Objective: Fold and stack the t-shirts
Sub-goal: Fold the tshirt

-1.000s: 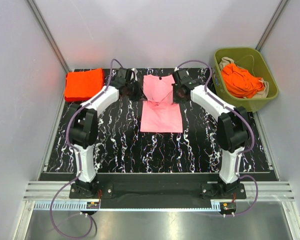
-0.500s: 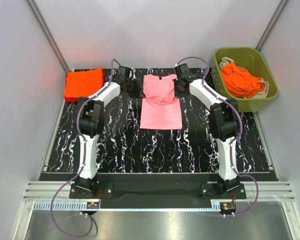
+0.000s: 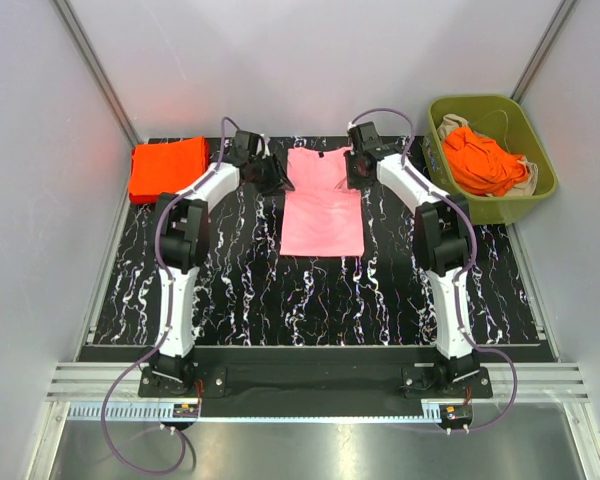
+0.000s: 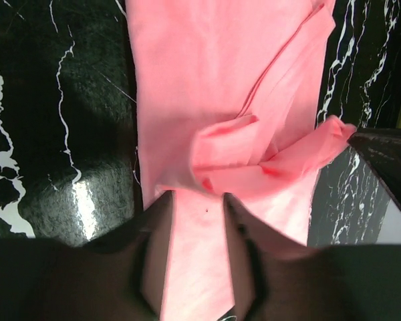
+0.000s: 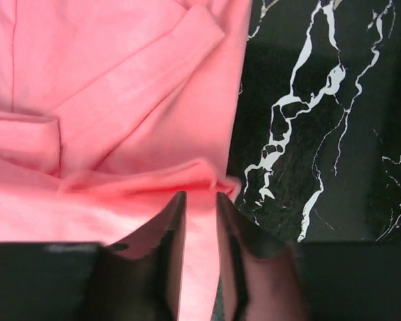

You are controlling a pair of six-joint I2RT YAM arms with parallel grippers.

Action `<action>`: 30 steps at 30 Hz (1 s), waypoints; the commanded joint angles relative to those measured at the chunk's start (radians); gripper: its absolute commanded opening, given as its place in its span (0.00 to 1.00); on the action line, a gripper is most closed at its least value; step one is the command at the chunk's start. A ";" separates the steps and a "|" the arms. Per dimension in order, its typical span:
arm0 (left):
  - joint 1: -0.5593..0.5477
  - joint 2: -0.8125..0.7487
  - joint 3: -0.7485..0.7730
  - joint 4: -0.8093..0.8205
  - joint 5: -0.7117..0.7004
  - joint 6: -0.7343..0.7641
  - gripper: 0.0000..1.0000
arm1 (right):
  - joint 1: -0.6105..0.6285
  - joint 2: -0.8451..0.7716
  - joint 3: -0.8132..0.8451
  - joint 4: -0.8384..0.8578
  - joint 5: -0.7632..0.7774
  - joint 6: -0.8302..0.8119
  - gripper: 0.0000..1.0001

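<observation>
A light pink t-shirt (image 3: 323,205) lies lengthwise in the middle of the black marbled table, its sleeves folded inward and its neck at the far end. My left gripper (image 3: 277,178) stands at its far left edge and my right gripper (image 3: 355,170) at its far right edge. In the left wrist view the left gripper (image 4: 197,198) is open over the pink cloth (image 4: 214,80), with a rumpled fold just ahead of the tips. The right gripper (image 5: 200,195) is also open, over the shirt's edge (image 5: 120,87). A folded orange-red t-shirt (image 3: 168,168) rests at the far left.
An olive-green bin (image 3: 492,208) stands at the far right, off the table's mat, holding crumpled orange-red shirts (image 3: 480,160) and some beige cloth. White walls close in on three sides. Both arm bases sit at the near edge.
Both grippers carried the shirt's near end toward the back, so the raised, bunched cloth now lies flat. Both sets of jaws went from shut to parted, letting the cloth go.
</observation>
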 commanded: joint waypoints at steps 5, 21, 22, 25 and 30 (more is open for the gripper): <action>0.018 -0.208 -0.029 -0.063 -0.079 0.064 0.47 | -0.049 -0.110 0.059 -0.132 -0.146 0.052 0.50; -0.111 -0.473 -0.727 0.137 -0.103 0.041 0.49 | -0.050 -0.434 -0.581 -0.036 -0.344 0.135 0.49; -0.113 -0.466 -0.732 0.146 -0.086 0.037 0.48 | -0.050 -0.431 -0.590 -0.033 -0.347 0.147 0.49; -0.120 -0.455 -0.758 0.177 -0.090 0.033 0.48 | -0.050 -0.426 -0.642 0.003 -0.377 0.172 0.48; -0.120 -0.431 -0.767 0.207 -0.073 0.030 0.42 | -0.049 -0.403 -0.702 0.076 -0.385 0.173 0.45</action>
